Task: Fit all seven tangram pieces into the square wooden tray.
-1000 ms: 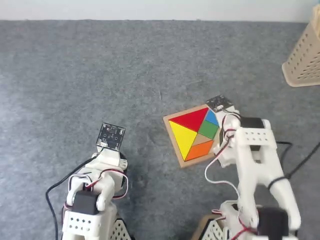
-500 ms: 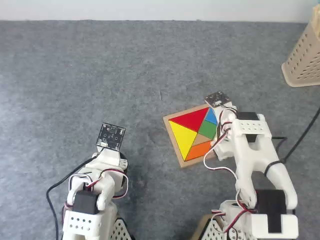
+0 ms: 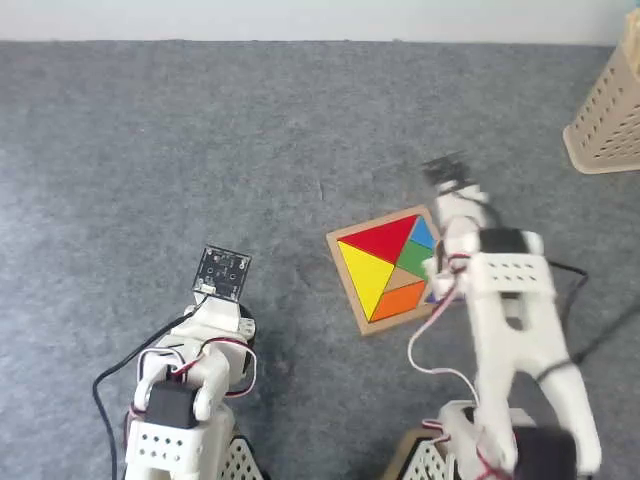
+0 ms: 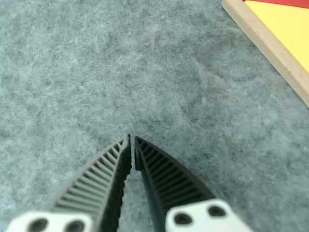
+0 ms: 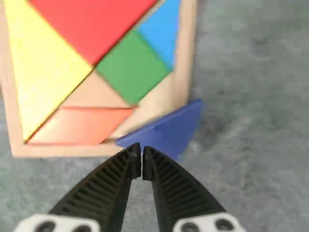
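The square wooden tray (image 3: pixel 348 282) lies on the grey carpet and holds several pieces: red (image 5: pixel 91 24), yellow (image 5: pixel 43 72), light blue (image 5: pixel 161 29), green (image 5: pixel 133 67), tan (image 5: pixel 91 94) and orange (image 5: pixel 79 126). A dark blue triangle (image 5: pixel 166 128) lies across the tray's rim (image 5: pixel 186 72), beside a bare strip of tray floor (image 5: pixel 154 102). My right gripper (image 5: pixel 141 151) is shut, with its tips at the near edge of that triangle. My left gripper (image 4: pixel 132 141) is shut and holds nothing, low over bare carpet, apart from the tray corner (image 4: pixel 263 41).
A beige slatted basket (image 3: pixel 610 110) stands at the far right edge. The right arm (image 3: pixel 505 275) hangs over the tray's right side. The left arm (image 3: pixel 200 350) sits at the near left. Open carpet stretches across the far and left parts.
The right arm's wrist has swung toward the far side of the table and shows motion blur. The left arm has not moved.
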Action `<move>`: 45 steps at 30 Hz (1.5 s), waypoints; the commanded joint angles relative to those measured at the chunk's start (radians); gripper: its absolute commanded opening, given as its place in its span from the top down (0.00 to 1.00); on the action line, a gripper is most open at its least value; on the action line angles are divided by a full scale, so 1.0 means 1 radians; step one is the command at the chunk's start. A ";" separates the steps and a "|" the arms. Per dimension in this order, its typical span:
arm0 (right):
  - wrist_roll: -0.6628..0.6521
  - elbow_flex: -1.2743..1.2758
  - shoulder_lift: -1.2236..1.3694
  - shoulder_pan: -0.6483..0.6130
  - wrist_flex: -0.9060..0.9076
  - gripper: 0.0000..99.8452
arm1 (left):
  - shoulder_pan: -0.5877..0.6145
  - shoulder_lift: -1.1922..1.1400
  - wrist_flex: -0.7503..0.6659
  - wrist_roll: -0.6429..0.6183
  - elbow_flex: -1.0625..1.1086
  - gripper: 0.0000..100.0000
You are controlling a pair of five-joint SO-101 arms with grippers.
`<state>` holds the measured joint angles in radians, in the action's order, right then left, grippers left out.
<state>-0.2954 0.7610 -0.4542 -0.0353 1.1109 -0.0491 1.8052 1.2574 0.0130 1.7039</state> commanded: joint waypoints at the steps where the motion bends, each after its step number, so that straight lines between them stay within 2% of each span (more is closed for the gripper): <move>1: 0.061 -0.046 -0.114 0.105 0.012 0.99 | -0.008 0.021 0.006 -0.008 -0.019 0.99; 5: 0.063 -0.049 -0.059 0.174 0.004 0.99 | -0.008 0.021 0.006 -0.008 -0.019 0.99; 10: 0.068 -0.064 0.110 0.180 -0.065 0.99 | -0.008 0.021 0.006 -0.008 -0.019 0.99; 19: 0.066 -0.140 0.274 0.173 -0.068 0.99 | -0.008 0.021 0.006 -0.008 -0.019 0.99; 27: 0.064 -0.141 0.306 0.058 -0.073 0.99 | -0.008 0.021 0.006 -0.008 -0.019 0.99; 39: 0.066 -0.218 0.435 0.047 -0.073 0.99 | -0.008 0.021 0.006 -0.008 -0.019 0.99; 45: 0.066 -0.227 0.449 -0.022 -0.067 0.99 | -0.008 0.021 0.006 -0.008 -0.019 0.99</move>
<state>-0.2386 0.5662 -0.0092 -0.0169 1.0541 -0.0491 1.8052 1.2574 0.0130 1.7039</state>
